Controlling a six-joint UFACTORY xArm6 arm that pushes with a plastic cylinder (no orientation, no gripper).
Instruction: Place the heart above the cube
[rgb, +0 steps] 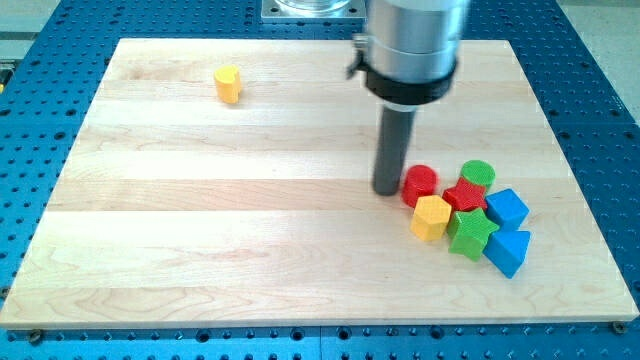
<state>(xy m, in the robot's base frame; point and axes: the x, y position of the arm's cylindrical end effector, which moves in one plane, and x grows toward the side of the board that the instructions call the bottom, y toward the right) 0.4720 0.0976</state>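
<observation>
The yellow heart (228, 84) lies alone near the view's top left of the wooden board (200, 230). The blue cube (507, 209) sits at the right side of a tight cluster at the view's right. My tip (388, 190) stands just left of a red cylinder (420, 184) at the cluster's left edge, touching it or nearly so. The tip is far to the right of the heart and lower in the view. The rod and the arm's silver body rise above the tip and hide part of the board's top edge.
The cluster also holds a green cylinder (478, 174), a red star (465, 196), a yellow hexagonal block (431, 217), a green star (470, 232) and a blue triangular block (508, 251). A blue perforated table surrounds the board.
</observation>
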